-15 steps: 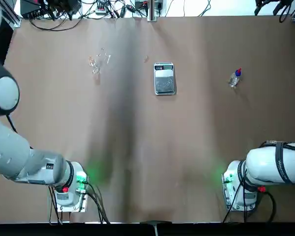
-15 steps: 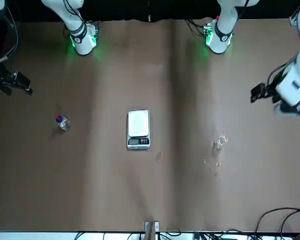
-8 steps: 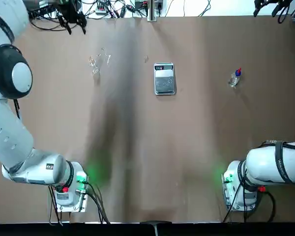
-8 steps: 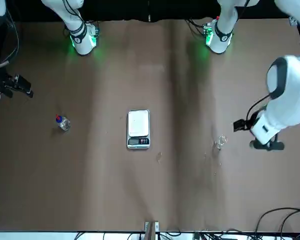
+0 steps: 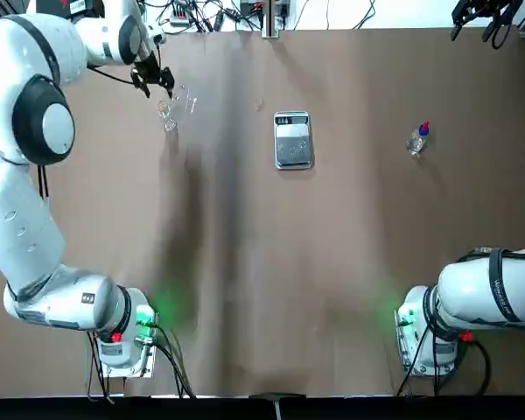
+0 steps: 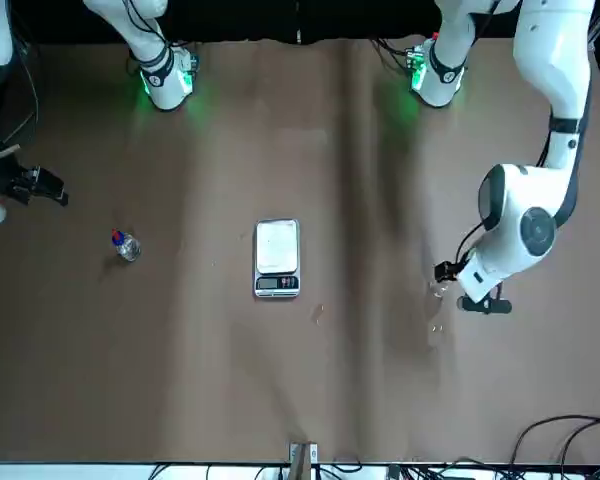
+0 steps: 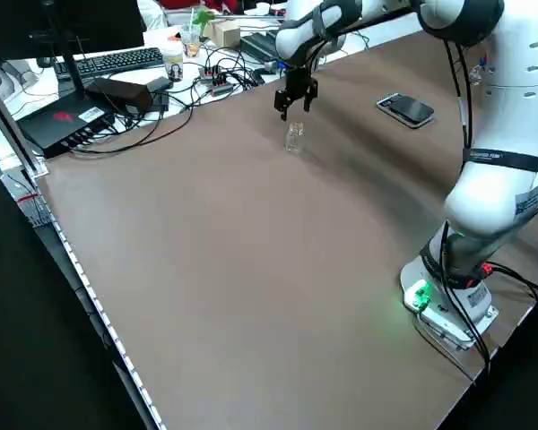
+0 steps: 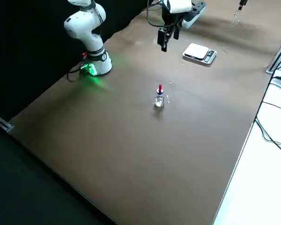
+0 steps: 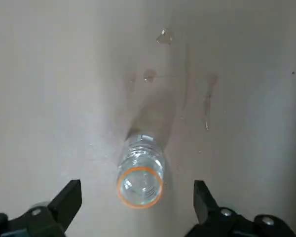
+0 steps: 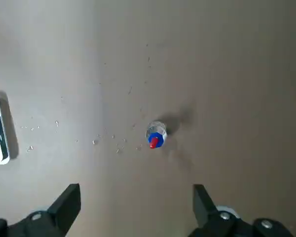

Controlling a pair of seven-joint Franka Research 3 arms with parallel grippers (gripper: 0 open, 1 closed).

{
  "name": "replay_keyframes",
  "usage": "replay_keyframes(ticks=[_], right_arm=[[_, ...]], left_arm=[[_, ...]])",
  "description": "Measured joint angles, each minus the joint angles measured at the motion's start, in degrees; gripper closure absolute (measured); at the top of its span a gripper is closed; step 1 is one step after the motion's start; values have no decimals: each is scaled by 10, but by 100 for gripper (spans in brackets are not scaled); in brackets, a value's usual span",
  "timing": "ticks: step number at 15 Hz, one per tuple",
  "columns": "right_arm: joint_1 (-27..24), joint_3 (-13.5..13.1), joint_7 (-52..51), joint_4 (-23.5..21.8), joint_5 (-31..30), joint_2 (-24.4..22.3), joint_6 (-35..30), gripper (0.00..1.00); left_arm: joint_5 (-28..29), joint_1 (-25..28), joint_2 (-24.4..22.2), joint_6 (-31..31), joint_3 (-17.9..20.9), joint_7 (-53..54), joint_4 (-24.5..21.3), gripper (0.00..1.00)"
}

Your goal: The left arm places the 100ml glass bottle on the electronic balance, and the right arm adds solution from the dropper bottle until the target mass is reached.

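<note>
Top view: left gripper (image 5: 154,82) sits beside the glass bottle (image 5: 169,120) at far left; balance (image 5: 292,140) mid-table, dropper bottle (image 5: 418,139) right. Left wrist view: fingers (image 9: 65,202) spread, bottle's open mouth between them, uncaught. Right wrist view: right gripper (image 10: 135,210) spread, high above the dropper bottle. Left side view: brown table (image 7: 251,251), keyboard (image 7: 117,61) and cables beyond.

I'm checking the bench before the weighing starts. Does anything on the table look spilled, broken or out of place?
Small clear glinting bits and faint wet-looking marks lie on the table just past the upright glass bottle, like drops or glass chips. The electronic balance and the dropper bottle stand normally.
</note>
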Motion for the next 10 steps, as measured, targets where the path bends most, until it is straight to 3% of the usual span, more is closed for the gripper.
replay_keyframes(ticks=[4,10], right_arm=[[-1,0,0,-9,0,16,15,2],[-14,-2,0,-112,0,33,167,6]], left_arm=[[5,-9,22,5,0,0,-3,0],[15,-6,24,5,2,0,-17,3]])
